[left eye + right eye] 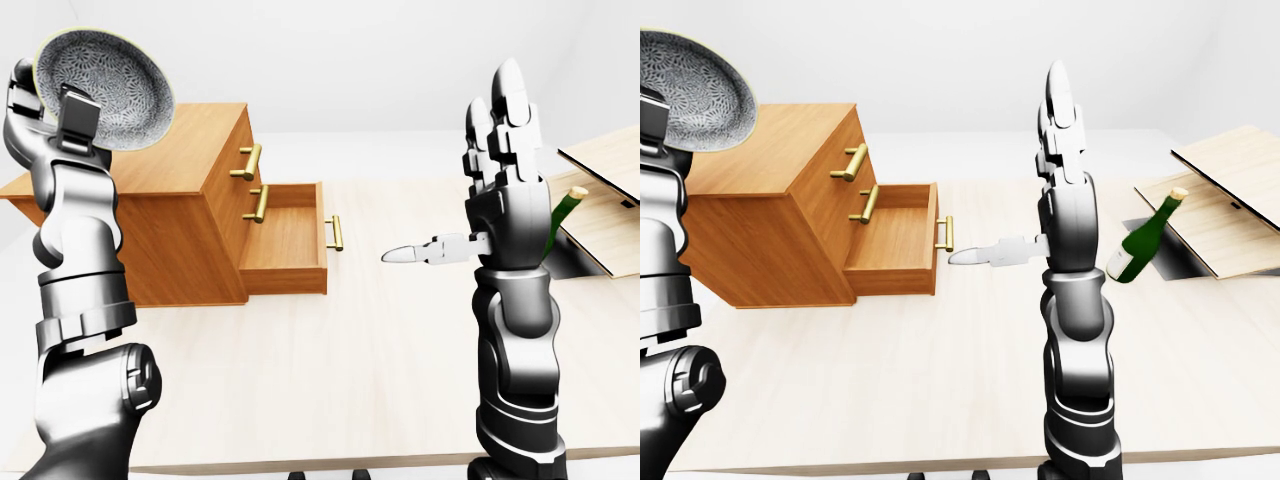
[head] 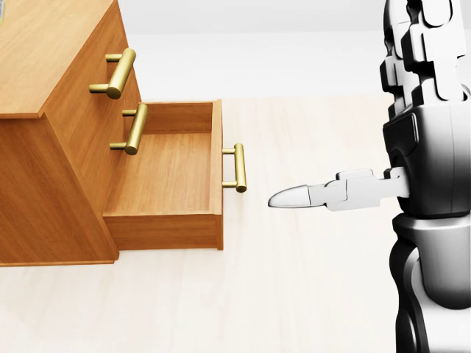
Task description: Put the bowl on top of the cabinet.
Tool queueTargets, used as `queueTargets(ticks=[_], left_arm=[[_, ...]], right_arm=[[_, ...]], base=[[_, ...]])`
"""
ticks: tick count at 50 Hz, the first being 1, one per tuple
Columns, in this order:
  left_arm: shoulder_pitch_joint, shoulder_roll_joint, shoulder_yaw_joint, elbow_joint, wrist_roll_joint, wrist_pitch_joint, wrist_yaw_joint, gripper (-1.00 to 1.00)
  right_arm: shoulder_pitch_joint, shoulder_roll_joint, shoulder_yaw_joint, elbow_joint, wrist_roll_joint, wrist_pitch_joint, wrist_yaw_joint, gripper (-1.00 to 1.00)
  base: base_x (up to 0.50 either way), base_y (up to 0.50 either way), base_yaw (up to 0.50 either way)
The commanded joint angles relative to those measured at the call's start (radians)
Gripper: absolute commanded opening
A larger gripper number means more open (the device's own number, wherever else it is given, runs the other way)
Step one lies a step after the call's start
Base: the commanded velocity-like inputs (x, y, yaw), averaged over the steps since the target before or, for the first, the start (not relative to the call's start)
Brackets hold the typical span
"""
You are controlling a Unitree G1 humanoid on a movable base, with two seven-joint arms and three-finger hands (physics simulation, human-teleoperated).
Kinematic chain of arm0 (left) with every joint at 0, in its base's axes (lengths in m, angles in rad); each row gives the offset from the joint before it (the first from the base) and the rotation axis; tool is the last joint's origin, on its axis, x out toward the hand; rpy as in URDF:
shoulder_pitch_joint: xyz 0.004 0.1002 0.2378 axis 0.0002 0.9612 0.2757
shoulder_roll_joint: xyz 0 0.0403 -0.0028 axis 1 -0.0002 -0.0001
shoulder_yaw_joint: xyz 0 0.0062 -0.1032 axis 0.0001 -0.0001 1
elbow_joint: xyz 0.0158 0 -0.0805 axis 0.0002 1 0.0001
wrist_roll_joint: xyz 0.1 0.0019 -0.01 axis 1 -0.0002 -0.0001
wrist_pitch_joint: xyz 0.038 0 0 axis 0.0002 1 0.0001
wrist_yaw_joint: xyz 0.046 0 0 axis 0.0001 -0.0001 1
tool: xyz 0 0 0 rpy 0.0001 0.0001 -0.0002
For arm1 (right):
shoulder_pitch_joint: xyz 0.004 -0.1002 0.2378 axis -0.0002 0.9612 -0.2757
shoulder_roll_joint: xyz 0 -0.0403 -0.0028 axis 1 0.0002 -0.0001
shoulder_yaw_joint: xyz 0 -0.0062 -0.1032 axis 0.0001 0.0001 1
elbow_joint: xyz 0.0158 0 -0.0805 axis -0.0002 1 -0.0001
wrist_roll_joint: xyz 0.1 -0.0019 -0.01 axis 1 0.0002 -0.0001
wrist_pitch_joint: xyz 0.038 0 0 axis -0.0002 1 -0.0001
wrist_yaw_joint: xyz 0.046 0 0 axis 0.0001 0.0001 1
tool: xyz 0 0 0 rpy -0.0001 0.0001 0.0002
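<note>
A grey patterned bowl (image 1: 105, 85) is held high at the top left of the left-eye view, tilted with its inside facing me. My left hand (image 1: 50, 105) is shut on its lower left rim. The bowl hangs above the left end of the wooden cabinet (image 1: 170, 150), apart from its top. The cabinet's lower drawer (image 2: 165, 176) stands pulled out and looks empty. My right hand (image 1: 470, 170) is raised over the table, right of the drawer, open, fingers pointing up and thumb (image 2: 324, 195) pointing left towards the drawer handle (image 2: 237, 168). It holds nothing.
The cabinet sits on a pale wooden table (image 1: 350, 380). A green bottle (image 1: 1145, 238) leans by a dark opening at the right, beside tilted wooden panels (image 1: 1230, 200). The upper drawer with its brass handle (image 2: 118, 72) is closed.
</note>
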Motion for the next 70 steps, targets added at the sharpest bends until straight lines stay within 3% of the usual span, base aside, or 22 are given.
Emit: queueTargets(ticks=[1, 25, 46, 70], left_arm=[[-0.004, 0.007, 0.001, 0.047, -0.043, 0.000, 0.000, -1.00], [0.025, -0.023, -0.003, 0.086, 0.049, 0.000, 0.000, -1.00], [0.023, 0.012, 0.013, 0.151, 0.092, 0.000, 0.000, -1.00], [0.058, -0.006, 0.015, 0.123, 0.100, 0.000, 0.000, -1.00]], right_arm=[[-0.002, 0.000, 0.001, -0.004, -0.001, 0.000, 0.001, 1.00], [-0.002, 0.000, 0.001, -0.009, -0.002, 0.000, 0.001, 1.00], [-0.001, 0.002, 0.003, 0.002, -0.002, 0.000, 0.000, 1.00], [-0.004, 0.003, 0.004, -0.008, -0.006, 0.000, 0.003, 1.00]], base=[[0.00, 0.00, 0.00], [0.00, 0.00, 0.00], [0.00, 0.00, 0.00], [0.00, 0.00, 0.00]])
